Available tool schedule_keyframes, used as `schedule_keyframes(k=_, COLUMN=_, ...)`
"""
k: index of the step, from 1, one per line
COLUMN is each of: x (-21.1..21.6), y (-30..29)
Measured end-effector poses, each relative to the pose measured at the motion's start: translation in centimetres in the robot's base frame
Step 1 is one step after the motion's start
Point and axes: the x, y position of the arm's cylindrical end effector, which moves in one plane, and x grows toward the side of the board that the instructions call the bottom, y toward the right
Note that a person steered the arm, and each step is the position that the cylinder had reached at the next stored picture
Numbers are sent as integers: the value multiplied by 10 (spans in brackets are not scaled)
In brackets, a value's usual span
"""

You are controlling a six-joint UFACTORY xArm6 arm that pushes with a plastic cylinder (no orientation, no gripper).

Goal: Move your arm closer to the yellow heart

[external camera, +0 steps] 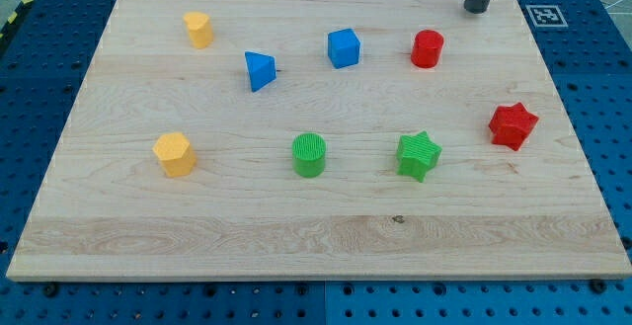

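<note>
We had hardly begun: my tip (476,10) stood at the view's top right, near the red cylinder (428,48), holding nothing. The yellow heart (198,29) lay well apart at the top left, so the whole crossing remained.

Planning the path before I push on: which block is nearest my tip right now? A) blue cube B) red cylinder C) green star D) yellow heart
B: my tip sits at the view's top right, with the red cylinder just below and left of it, closer than any other block.
</note>
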Motion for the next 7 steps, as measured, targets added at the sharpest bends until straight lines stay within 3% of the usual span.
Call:
schedule_keyframes(k=1, x=-3, y=-63)
schedule_keyframes(k=2, x=-3, y=-64)
schedule_keyframes(k=6, x=1, y=-191)
schedule_keyframes(k=7, x=1, y=-192)
